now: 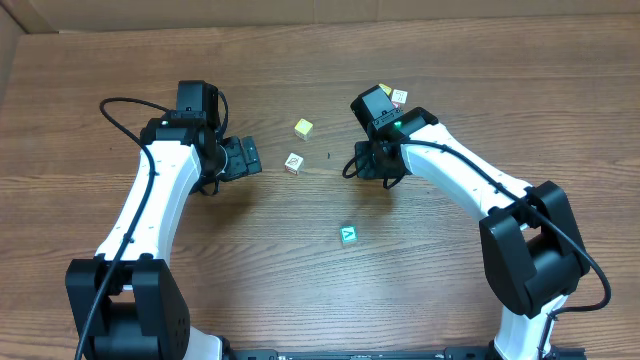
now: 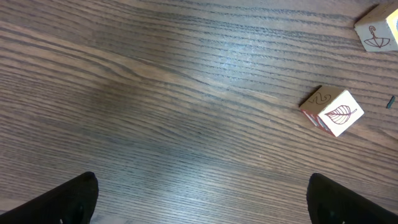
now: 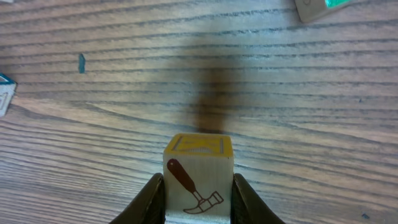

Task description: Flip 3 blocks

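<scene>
Right fingers (image 3: 152,199) are clamped on a wooden cube with a brown brush picture and yellow top (image 3: 199,177). Left fingers (image 2: 62,202) stand wide apart, empty, near the white leaf-marked cube (image 2: 333,112). Teal-green cube (image 1: 347,235) sits alone on the wooden desk (image 1: 250,260).

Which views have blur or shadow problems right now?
Overhead: even light, sharp, soft shadows only. Left wrist: leaf block is sharp, the left fingertips at the bottom corners are blurred dark blobs, and there is a faint dim patch on the table. Right wrist: brush block is in focus, with a dark shadow smear on the table just beyond it.
</scene>
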Motion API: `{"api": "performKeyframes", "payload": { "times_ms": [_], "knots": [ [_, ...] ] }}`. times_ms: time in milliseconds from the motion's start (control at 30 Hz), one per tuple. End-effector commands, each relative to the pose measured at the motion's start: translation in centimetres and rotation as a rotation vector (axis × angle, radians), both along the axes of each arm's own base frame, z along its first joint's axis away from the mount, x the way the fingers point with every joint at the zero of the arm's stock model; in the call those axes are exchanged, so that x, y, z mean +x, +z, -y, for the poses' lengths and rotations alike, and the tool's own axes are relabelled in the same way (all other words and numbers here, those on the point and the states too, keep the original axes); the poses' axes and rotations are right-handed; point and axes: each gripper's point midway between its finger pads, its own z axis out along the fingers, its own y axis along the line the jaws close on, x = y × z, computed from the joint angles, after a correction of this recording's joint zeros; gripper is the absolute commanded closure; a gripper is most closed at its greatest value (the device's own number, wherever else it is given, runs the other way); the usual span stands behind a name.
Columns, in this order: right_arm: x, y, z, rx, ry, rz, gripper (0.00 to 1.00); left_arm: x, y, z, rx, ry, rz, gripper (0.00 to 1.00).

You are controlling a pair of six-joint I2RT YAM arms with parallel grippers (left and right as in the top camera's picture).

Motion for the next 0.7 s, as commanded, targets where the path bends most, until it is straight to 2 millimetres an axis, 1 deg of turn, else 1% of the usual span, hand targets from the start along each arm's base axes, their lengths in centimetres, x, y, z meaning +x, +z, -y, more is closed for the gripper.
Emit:
{"api": "performKeyframes", "payload": {
  "times_ms": [0,300,667],
  "knots": [
    [0.5,1.8,-0.5,0.029,0.005,0.038,0.74,0.4,0.3,-0.2,0.007,0.016,0.011,0.00],
    [-0.3,1.7,-0.7,0.021,0.016,0.016,0.74,0.4,0.3,-0.2,0.007,0.016,0.011,0.00],
    [-2.6,1.6,-3.7,0.055,0.096,-0.018,0.74,0.4,0.3,-0.2,0.007,0.016,0.011,0.01]
  ]
}}
